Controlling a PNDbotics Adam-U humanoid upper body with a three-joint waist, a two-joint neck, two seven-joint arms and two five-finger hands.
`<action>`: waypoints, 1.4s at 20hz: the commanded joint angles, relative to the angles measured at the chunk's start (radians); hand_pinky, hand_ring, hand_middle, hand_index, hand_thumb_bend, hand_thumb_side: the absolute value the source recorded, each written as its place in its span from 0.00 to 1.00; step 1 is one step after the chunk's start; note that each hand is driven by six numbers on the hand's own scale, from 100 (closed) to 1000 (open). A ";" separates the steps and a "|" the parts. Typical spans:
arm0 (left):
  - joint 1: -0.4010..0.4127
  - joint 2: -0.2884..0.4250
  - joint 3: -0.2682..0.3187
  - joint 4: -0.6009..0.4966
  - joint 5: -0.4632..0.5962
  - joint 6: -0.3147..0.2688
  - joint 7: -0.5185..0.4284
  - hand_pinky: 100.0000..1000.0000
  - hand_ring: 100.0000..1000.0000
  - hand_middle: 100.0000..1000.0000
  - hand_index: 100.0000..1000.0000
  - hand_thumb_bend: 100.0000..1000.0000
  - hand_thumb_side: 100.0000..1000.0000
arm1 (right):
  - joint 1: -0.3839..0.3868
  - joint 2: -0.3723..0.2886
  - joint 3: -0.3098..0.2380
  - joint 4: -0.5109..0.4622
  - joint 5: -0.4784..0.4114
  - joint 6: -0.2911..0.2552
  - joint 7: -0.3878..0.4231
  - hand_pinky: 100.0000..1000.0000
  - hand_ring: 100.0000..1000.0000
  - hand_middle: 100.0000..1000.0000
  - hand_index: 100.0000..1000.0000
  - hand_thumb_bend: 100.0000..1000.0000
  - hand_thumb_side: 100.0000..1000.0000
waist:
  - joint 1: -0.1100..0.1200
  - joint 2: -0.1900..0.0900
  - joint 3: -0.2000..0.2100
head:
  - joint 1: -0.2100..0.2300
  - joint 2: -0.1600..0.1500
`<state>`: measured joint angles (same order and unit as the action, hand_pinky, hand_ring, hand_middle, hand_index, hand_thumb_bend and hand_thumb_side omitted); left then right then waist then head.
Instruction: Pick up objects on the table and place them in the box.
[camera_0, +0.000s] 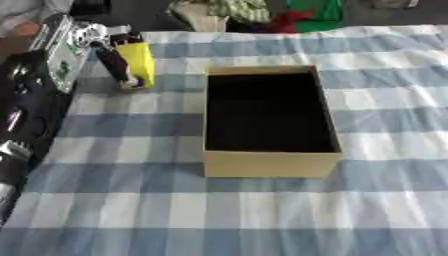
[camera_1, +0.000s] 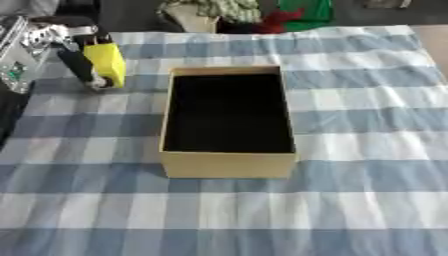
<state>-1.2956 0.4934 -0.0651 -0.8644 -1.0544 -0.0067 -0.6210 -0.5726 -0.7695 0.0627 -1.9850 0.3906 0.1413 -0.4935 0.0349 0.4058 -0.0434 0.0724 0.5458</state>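
Box (camera_0: 269, 165) interior dark; robot hand (camera_0: 118, 62) grips yellow object (camera_0: 138, 62).

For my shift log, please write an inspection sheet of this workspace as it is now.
Surface: blue-and-white checked cloth, lying flat.
Job's things: open cardboard box at centre, inside dark; yellow object far left of it.
Clutter: nothing seen.
Hands: left hand, fingers against the yellow object, apparently holding it; right hand not in view.
Cables: nothing seen.
Surroundings: green and red items beyond the far edge.
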 joint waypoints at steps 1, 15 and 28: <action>-0.029 0.034 -0.010 -0.054 -0.022 0.006 0.046 0.71 0.56 0.47 0.56 0.25 0.00 | -0.005 -0.020 -0.007 -0.015 -0.008 0.001 0.002 0.80 0.78 0.77 0.79 0.00 0.72 | -0.005 -0.041 0.004 | -0.010 0.019; 0.005 -0.027 -0.203 -0.361 0.181 0.091 0.067 0.69 0.55 0.47 0.58 0.13 0.00 | -0.008 -0.010 -0.010 -0.015 -0.014 -0.001 0.005 0.80 0.78 0.77 0.79 0.00 0.71 | -0.002 -0.110 0.022 | -0.045 0.073; 0.029 -0.159 -0.330 -0.472 0.407 0.280 0.067 0.70 0.58 0.49 0.63 0.11 0.00 | -0.049 0.003 -0.006 -0.015 -0.025 0.006 -0.005 0.80 0.78 0.77 0.79 0.00 0.70 | 0.010 -0.144 0.012 | -0.055 0.118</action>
<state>-1.2502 0.3364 -0.3961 -1.3307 -0.6606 0.2603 -0.5601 -0.6038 -0.7513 0.0626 -1.9850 0.3754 0.1452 -0.4974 0.0493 0.2887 -0.0311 0.0222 0.6494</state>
